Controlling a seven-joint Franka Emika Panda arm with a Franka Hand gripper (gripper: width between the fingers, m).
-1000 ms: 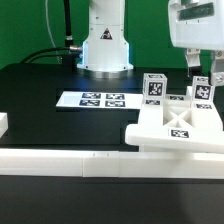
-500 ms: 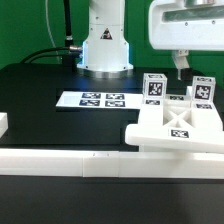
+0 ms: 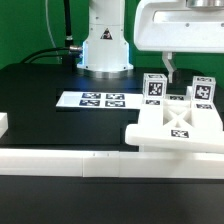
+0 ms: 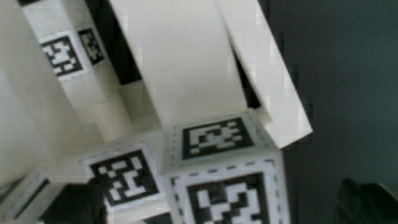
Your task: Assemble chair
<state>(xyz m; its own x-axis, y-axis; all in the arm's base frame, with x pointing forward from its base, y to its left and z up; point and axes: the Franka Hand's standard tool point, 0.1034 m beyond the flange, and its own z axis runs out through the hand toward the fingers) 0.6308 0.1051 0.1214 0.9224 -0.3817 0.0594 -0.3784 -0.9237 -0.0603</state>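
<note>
The chair's white tagged parts lie grouped at the exterior view's right. A flat seat slab point(image 3: 180, 127) lies in front, and two cube-ended legs point(image 3: 154, 87) point(image 3: 203, 90) stand behind it. My gripper point(image 3: 166, 68) hangs open just above the right cube-ended leg, apart from it. In the wrist view that leg's tagged cube end point(image 4: 226, 170) shows between my dark fingertips point(image 4: 71, 200), with long white pieces point(image 4: 187, 60) beyond it. My gripper point(image 4: 217, 208) holds nothing.
The marker board point(image 3: 103, 100) lies flat on the black table in front of the robot base point(image 3: 105, 45). A long white border rail point(image 3: 60, 160) runs along the table's front edge, with a small white block point(image 3: 3, 124) at the exterior view's left.
The gripper has turned in place over the right cube-ended leg. It stays open and the parts have not moved.
</note>
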